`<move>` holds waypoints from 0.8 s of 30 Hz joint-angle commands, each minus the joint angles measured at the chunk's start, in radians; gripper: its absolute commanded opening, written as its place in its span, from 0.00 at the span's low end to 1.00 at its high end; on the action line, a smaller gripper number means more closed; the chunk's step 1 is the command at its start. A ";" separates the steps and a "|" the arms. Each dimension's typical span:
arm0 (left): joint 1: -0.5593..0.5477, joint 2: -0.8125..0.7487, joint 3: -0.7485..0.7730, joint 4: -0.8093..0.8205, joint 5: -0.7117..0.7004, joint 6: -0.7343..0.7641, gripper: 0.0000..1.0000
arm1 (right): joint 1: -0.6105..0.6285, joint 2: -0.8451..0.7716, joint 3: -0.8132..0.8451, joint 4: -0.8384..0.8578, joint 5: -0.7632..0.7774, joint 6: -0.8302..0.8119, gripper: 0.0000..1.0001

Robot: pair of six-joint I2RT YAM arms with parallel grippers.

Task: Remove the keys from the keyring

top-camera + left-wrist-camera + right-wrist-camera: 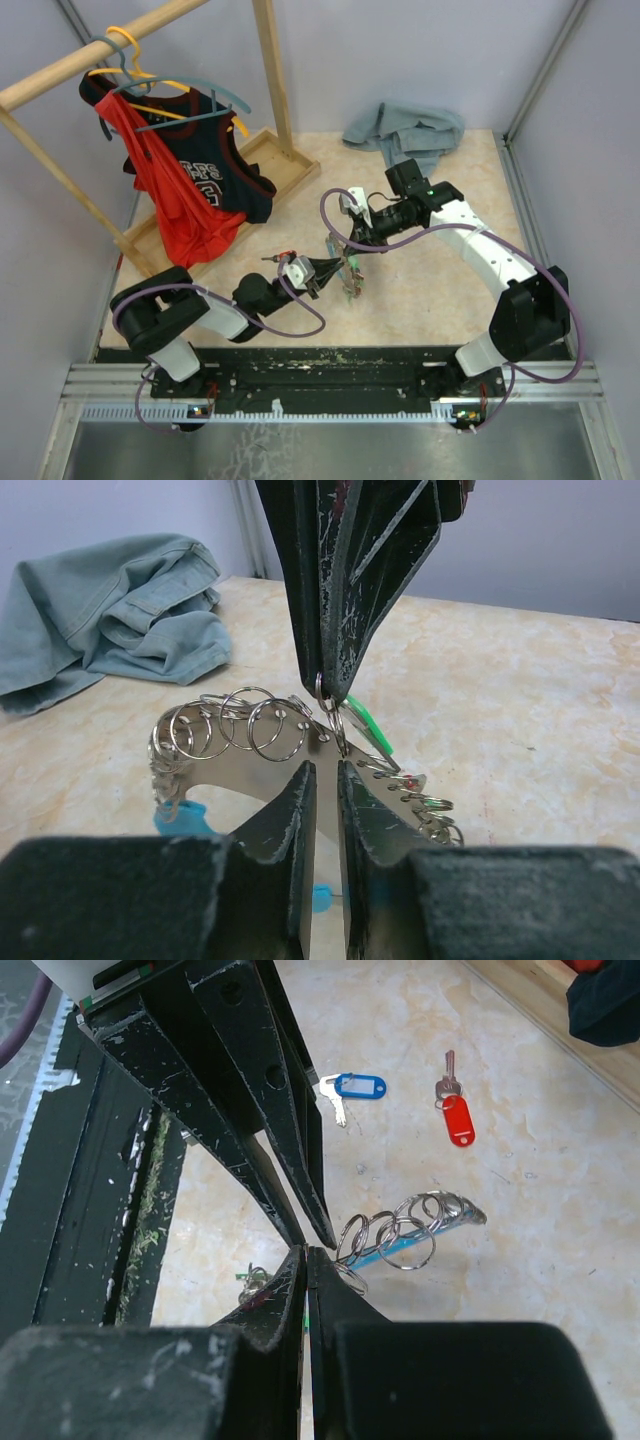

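Right gripper was clamped shut on a small ring at the top of the keyring, holding it off the table. Left gripper met it from the opposite side, fingers nearly together at the curved plate. Whether they pinched it could not be told. A green tag hung from the keyring. A blue-tagged key and a red-tagged key lay apart on the table.
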 commanded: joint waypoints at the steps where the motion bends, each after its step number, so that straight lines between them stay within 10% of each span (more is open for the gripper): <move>1: -0.002 -0.015 0.017 0.269 0.030 0.000 0.18 | -0.005 -0.027 0.028 0.015 -0.070 -0.022 0.00; 24: -0.002 -0.003 0.046 0.269 0.056 0.008 0.09 | -0.001 -0.022 0.023 0.022 -0.064 -0.017 0.00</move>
